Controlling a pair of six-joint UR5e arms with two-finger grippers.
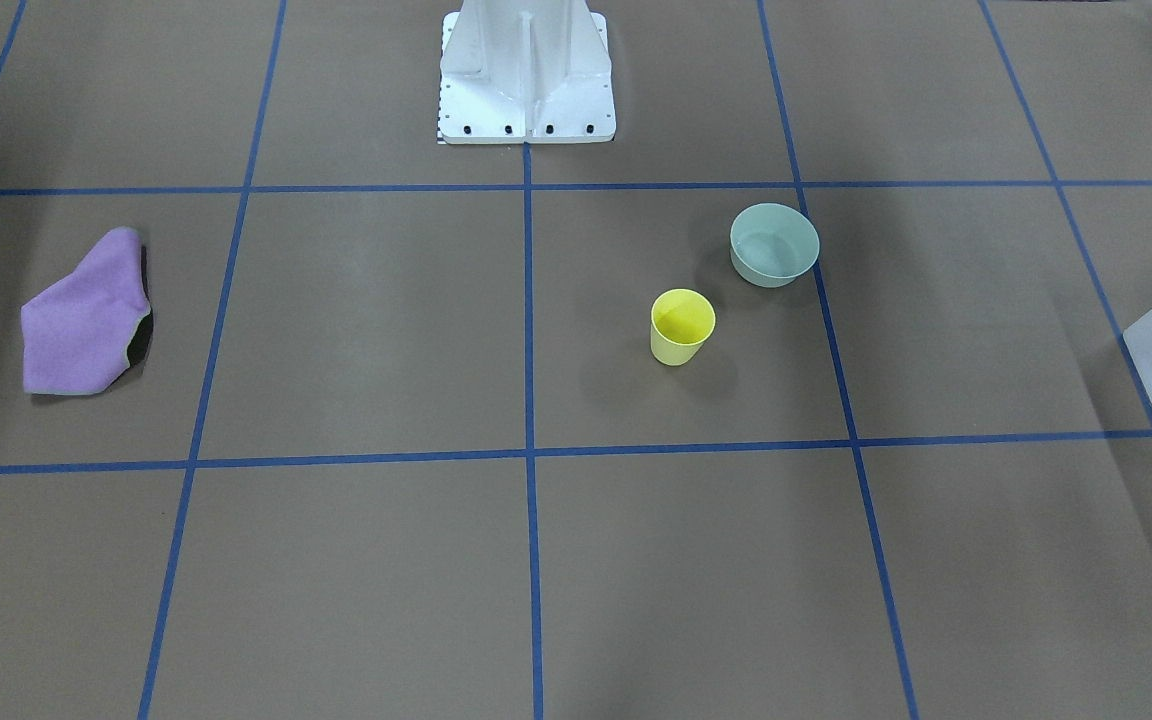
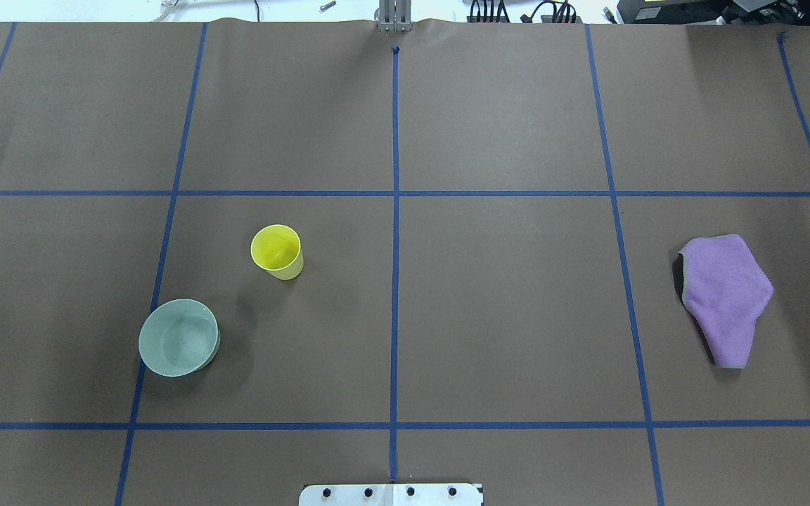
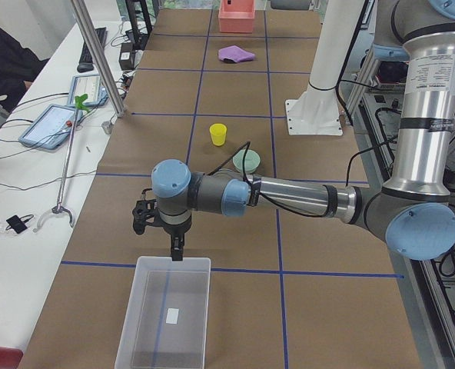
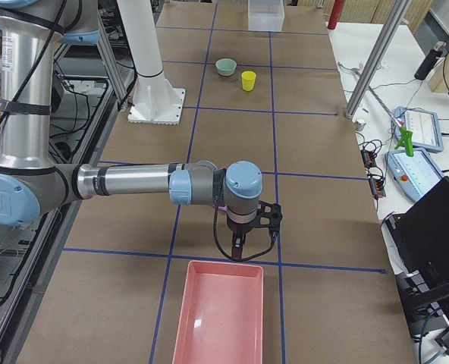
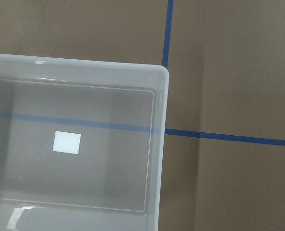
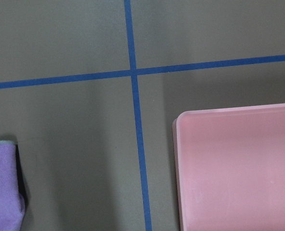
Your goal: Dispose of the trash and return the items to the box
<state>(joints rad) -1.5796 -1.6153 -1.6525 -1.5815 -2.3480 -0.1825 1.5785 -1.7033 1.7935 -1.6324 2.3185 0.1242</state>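
The yellow cup (image 1: 682, 327) stands upright on the brown table, with the mint-green bowl (image 1: 774, 245) just beyond it, nearer the robot's base. Both also show in the overhead view, the cup (image 2: 276, 251) and the bowl (image 2: 178, 337). The translucent box (image 3: 135, 315) sits at the table's left end and looks empty in the left wrist view (image 5: 159, 144). My left gripper (image 3: 176, 250) hangs over the box's near edge; I cannot tell if it is open. My right gripper (image 4: 237, 244) hangs by a pink bin (image 4: 218, 311); its state is unclear too.
A purple cloth (image 2: 725, 295) lies on the table's right side, its corner in the right wrist view (image 6: 3, 187) close to the pink bin (image 6: 239, 163). The white pedestal (image 1: 526, 70) stands at the table's back middle. Operators' tablets and cables lie beyond the far edge.
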